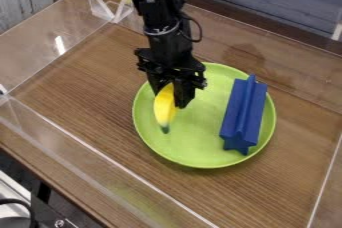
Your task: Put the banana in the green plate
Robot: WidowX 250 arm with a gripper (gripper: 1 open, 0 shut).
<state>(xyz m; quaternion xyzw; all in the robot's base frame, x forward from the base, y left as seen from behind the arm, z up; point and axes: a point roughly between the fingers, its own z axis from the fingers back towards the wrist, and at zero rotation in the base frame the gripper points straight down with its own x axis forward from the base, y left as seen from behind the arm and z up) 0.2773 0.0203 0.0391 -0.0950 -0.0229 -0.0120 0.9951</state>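
The gripper is clenched on the banana, which hangs over the green plate, maybe touching it. Lower gently, release, keep away from the blue block.

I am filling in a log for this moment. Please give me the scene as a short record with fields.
surface: wooden table inside clear walls
green plate: on the table, right of centre
banana: over the plate's left part, upper end between the jaws
blue block: lying on the plate's right side
end effector: pointing down, shut on the banana
task state: banana not yet released
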